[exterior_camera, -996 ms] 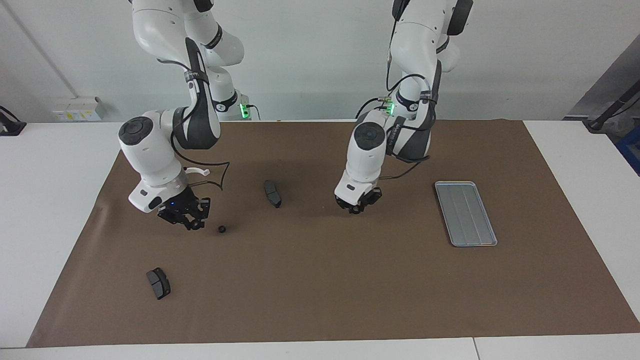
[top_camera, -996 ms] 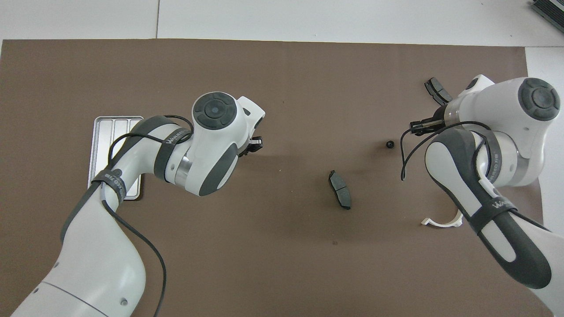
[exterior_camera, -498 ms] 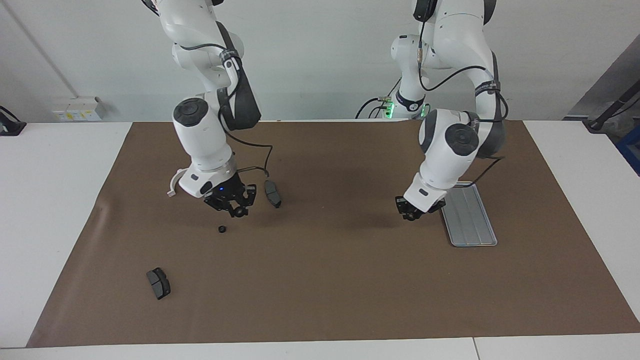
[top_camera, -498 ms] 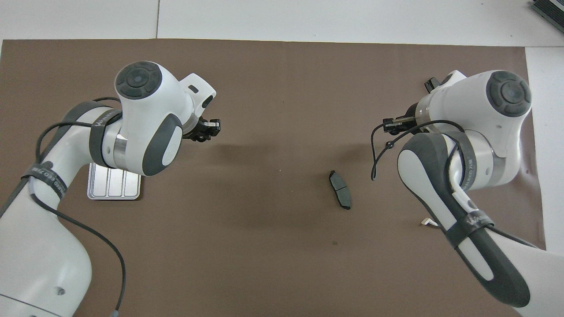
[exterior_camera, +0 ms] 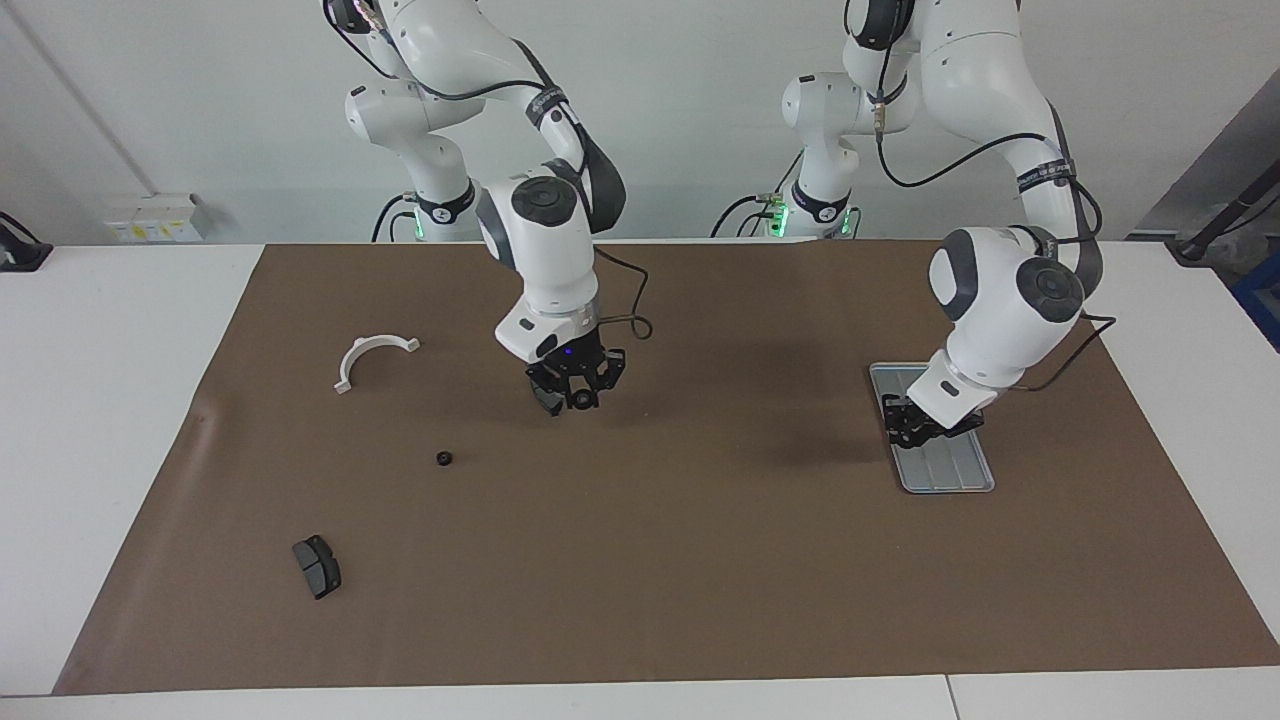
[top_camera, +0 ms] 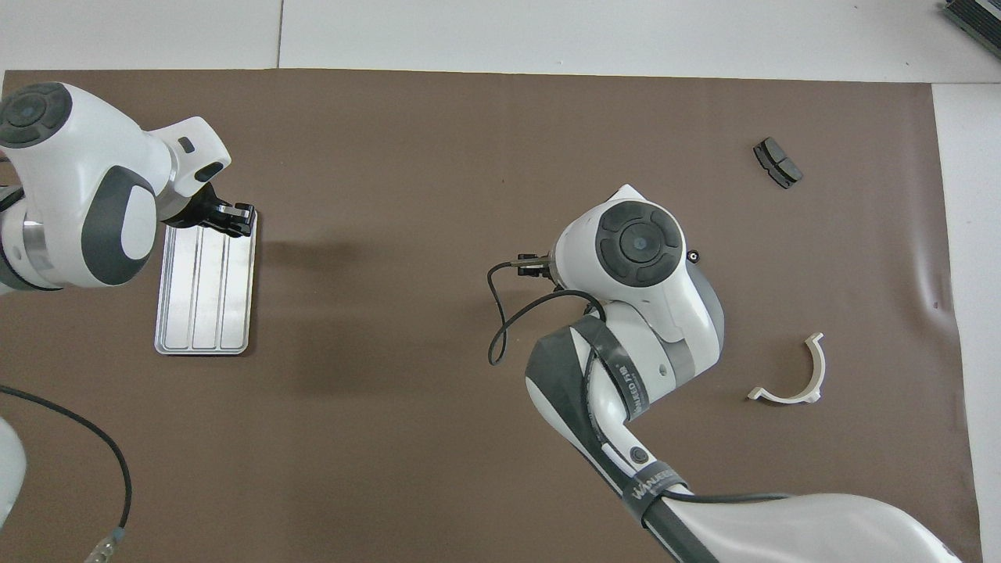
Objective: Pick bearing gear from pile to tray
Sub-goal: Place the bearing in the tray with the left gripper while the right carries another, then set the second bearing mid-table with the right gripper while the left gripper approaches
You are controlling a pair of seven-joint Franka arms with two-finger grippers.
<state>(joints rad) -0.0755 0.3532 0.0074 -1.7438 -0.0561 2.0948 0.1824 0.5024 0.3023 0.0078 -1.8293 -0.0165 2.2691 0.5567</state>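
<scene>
On right arm's (top_camera: pixel 626 391) strap, "WANKEO"-like wording, only partly legible.

Left claw (exterior_camera: pixel 912 428) swung from mat centre to over tray (exterior_camera: pixel 955 478); right claw (exterior_camera: pixel 578 390) shifted over pad-shaped piece (exterior_camera: pixel 545 400).

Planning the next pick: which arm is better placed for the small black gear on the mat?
Right, probably. The right gripper hangs over the mat's middle, closer to the gear, which lies toward the right arm's end. The left gripper is over the tray.
</scene>
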